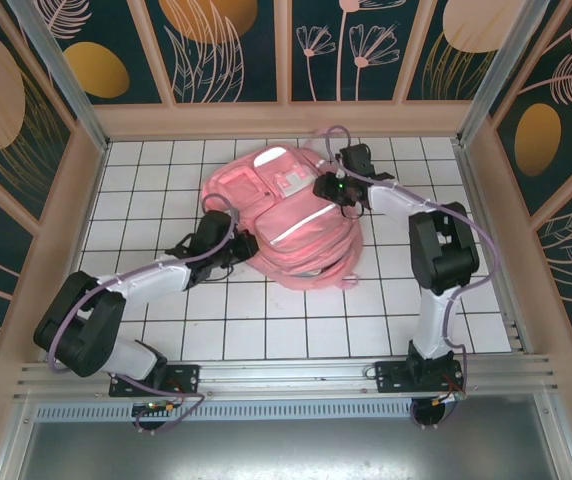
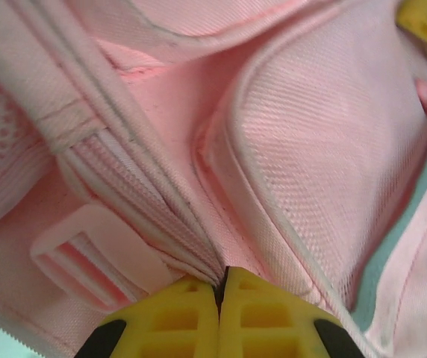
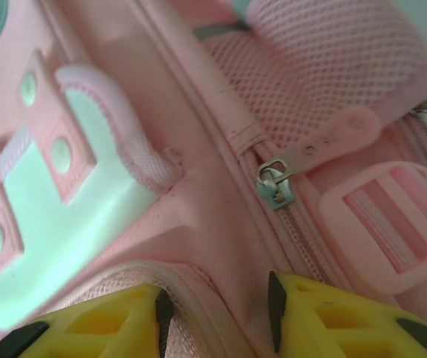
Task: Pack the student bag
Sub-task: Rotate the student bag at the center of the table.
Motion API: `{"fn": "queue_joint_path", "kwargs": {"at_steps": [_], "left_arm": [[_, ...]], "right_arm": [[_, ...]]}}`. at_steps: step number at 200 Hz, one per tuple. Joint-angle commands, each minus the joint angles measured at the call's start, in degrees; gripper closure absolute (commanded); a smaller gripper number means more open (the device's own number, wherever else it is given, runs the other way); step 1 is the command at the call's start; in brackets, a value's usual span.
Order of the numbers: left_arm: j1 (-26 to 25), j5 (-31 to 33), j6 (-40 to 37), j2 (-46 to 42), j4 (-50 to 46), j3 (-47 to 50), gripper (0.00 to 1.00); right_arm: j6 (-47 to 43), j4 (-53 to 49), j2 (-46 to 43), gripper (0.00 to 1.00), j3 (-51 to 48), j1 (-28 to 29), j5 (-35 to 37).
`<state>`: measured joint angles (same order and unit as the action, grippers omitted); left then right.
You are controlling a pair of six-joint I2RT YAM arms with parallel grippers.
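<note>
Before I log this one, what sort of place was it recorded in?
Most likely a purpose-built robot test cell, not a real room: a white gridded tabletop, an aluminium rail carrying the arm bases, and printed botanical wall panels boxing it in. A pink backpack lies on the grid.

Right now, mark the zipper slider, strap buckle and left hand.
zipper slider [image 3: 275, 184]: right wrist view, metal body.
strap buckle [image 3: 370, 177]: right wrist view, upper bar.
left hand [image 2: 219, 287]: left wrist view, between fingertips pinching student bag [image 2: 333, 149].
</note>
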<state>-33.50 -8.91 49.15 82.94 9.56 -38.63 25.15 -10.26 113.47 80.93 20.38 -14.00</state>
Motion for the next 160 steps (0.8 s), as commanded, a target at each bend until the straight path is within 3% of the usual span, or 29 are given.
{"fn": "queue_joint_path", "kwargs": {"at_steps": [1, 30, 54, 73, 87, 115, 151, 160], "left_arm": [[-6.7, 1.3, 9.0, 1.1, 7.4, -0.6, 1.0], [-11.7, 3.8, 13.3, 8.7, 11.9, -6.7, 1.0], [-12.1, 6.3, 14.6, 11.2, 6.9, -12.2, 0.65], [-12.1, 9.3, 12.9, 7.3, 0.8, -14.0, 0.53], [-12.0, 12.6, 11.3, 3.5, -5.8, -15.3, 0.38], [-10.0, 17.1, 9.0, -3.4, -16.1, -15.5, 0.37], [-3.5, 17.0, 8.2, -11.2, -18.1, -8.9, 0.36], [-2.8, 18.6, 7.8, -12.7, -18.4, -7.6, 0.24]], "right_arm": [[-0.3, -1.1, 5.8, 0.59, 5.9, -1.0, 0.6], [-1.3, -3.0, 7.6, 0.57, 11.5, -2.1, 0.0], [-1.6, -4.1, 5.7, 0.54, 12.7, -3.2, 0.1], [-1.6, -3.0, 2.3, 0.53, 10.4, -3.5, 0.1], [-0.8, -1.3, -0.8, 0.53, 7.5, -3.4, -0.6], [0.6, 2.9, -7.4, 0.53, 0.2, -2.2, -0.6], [-0.4, 4.1, -16.2, 0.47, -8.0, 3.3, 6.9], [-0.3, 4.3, -18.3, 0.43, -10.0, 5.0, 9.3]]}}
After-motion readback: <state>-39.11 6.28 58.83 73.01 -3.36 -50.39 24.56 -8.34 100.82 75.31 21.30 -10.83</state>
